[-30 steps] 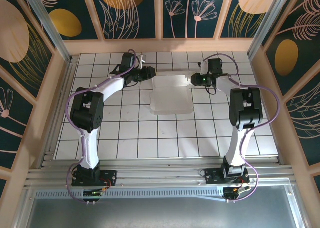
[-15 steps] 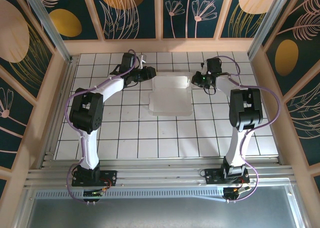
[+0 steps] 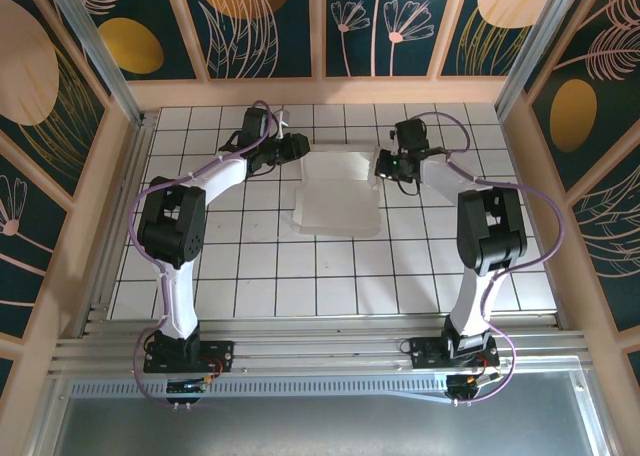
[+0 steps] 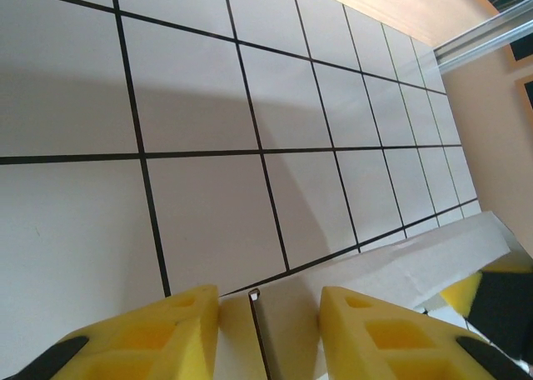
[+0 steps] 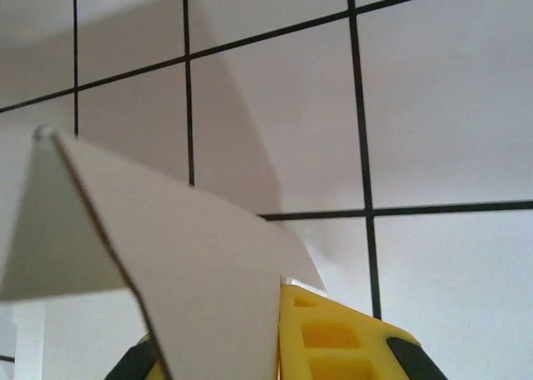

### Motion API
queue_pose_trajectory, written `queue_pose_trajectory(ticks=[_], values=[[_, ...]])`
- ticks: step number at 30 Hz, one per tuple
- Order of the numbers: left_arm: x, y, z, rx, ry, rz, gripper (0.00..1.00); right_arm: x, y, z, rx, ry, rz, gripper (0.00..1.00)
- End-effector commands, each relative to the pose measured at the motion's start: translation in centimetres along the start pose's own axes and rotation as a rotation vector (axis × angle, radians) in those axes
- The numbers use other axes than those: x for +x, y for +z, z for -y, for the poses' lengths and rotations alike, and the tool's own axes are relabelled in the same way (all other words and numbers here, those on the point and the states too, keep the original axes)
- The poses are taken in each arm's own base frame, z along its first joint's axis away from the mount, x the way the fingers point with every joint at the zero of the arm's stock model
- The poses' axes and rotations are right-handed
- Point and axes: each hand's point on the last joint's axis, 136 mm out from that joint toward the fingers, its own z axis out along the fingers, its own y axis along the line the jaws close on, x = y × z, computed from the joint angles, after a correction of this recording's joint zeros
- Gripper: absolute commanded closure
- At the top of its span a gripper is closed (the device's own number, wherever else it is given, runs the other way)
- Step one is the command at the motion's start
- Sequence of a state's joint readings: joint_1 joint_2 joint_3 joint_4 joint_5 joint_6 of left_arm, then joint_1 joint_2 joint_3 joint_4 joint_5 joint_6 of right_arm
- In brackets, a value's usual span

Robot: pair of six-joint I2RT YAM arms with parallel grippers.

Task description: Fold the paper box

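Two robot arms (image 3: 175,221) are seen from above on a table (image 3: 260,266) of white square tiles ruled with black lines. The table is boxed in by a pale wooden frame (image 3: 320,91), behind which dark teal panels (image 3: 270,36) painted with gold discs and pale plant outlines are set. Metal rails (image 3: 320,351) are laid along the six o'clock edge.

The paper box (image 3: 340,201) is placed just toward twelve o'clock from the table's middle. It is made of plain white thin card and is partly folded, with a flat base and low walls raised along its edges.

At its ten o'clock corner the left gripper (image 3: 299,146) is set with its yellow pads (image 4: 366,330) apart, a raised card edge standing between them. At the two o'clock corner the right gripper (image 3: 383,164) is clamped on a flap, which is seen from the wrist tilted upward over the tiles.
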State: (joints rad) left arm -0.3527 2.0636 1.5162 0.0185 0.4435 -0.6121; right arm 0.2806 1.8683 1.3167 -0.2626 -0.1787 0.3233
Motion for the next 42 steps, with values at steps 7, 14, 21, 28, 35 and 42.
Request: queue_pose_trajectory(ticks=[7, 14, 21, 28, 35, 42], values=[[2.3, 0.7, 1.5, 0.048, -0.011, -0.061, 0.65, -1.0, -2.9, -7.1, -0.194, -0.133, 0.163, 0.89], [2.6, 0.6, 1.8, 0.048, -0.007, -0.060, 0.65, -0.2, -1.0, -5.7, -0.139, -0.137, 0.143, 0.89], [2.7, 0.2, 2.0, 0.056, 0.000, -0.059, 0.65, 1.9, 0.0, -4.9, -0.135, -0.097, 0.149, 0.86], [2.9, 0.2, 1.9, 0.054, 0.002, -0.066, 0.65, 2.9, 0.6, -5.8, -0.208, -0.063, 0.175, 0.76], [3.0, 0.2, 1.8, 0.051, 0.006, -0.068, 0.65, 3.0, -1.2, -7.2, -0.254, -0.130, 0.217, 0.62], [3.2, 0.3, 1.4, 0.032, 0.016, -0.071, 0.65, 3.4, -5.1, -8.4, -0.322, -0.269, 0.242, 0.43]])
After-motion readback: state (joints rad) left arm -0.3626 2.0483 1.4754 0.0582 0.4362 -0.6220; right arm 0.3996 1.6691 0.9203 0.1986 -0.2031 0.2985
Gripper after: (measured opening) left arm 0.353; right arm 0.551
